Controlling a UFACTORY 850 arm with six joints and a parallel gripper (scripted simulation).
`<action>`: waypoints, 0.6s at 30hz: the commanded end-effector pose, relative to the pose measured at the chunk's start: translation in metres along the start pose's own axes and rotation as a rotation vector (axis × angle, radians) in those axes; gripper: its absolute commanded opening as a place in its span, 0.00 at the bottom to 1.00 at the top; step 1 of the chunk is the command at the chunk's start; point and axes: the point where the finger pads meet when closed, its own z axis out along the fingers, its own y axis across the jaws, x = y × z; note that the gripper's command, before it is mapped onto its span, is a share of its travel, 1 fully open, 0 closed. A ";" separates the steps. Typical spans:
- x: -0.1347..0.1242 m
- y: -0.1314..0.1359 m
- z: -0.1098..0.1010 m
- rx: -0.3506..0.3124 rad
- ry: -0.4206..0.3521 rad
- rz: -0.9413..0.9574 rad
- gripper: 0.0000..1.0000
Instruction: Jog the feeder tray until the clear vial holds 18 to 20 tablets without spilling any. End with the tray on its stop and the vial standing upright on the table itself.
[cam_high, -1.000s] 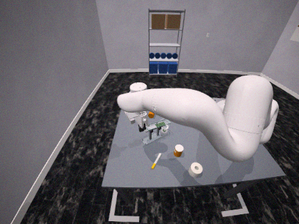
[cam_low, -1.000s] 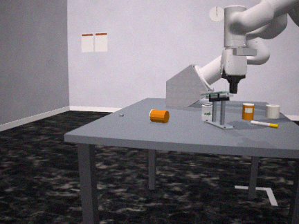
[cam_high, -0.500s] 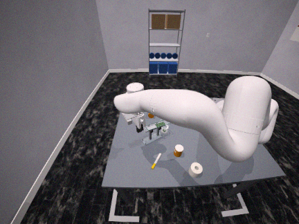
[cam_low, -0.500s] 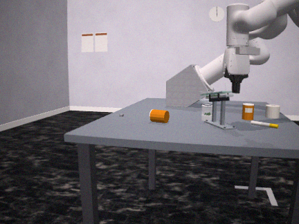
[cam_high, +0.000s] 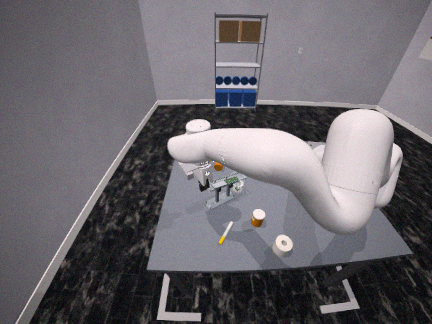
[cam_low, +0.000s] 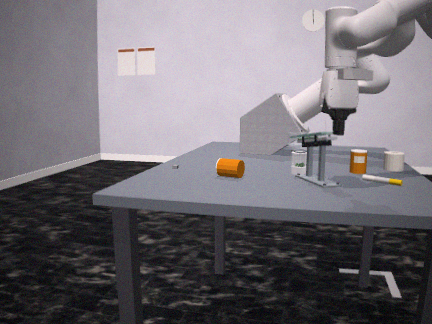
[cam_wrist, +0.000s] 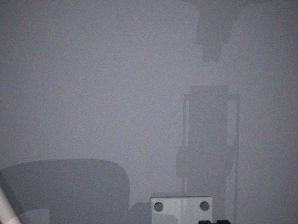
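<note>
The feeder tray (cam_low: 311, 136) is a thin plate on two posts on a small base (cam_low: 316, 179), near the table's middle. It also shows in the overhead view (cam_high: 226, 183), with green tablets on it. The clear vial (cam_low: 298, 162) stands upright on the table under the tray's low end, with green tablets inside; it also shows in the overhead view (cam_high: 238, 186). My gripper (cam_low: 338, 131) is shut and empty, pointing down at the tray's far end, touching or just above it. It also shows in the overhead view (cam_high: 202, 186). The wrist view shows table top, shadows, the base's end and my black fingertips.
An orange bottle (cam_low: 230, 167) lies on its side to the left. An upright orange bottle (cam_low: 358, 161), a white roll (cam_low: 393, 160) and a white-and-yellow pen (cam_low: 382, 179) are to the right. A grey wedge block (cam_low: 268, 126) stands behind the tray. A small grey piece (cam_low: 175, 166) lies far left.
</note>
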 end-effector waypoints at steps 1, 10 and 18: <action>-0.010 0.000 0.001 -0.001 0.001 -0.001 0.00; -0.016 0.000 0.002 -0.001 0.001 -0.001 0.00; -0.002 0.000 0.000 -0.001 0.001 -0.001 0.00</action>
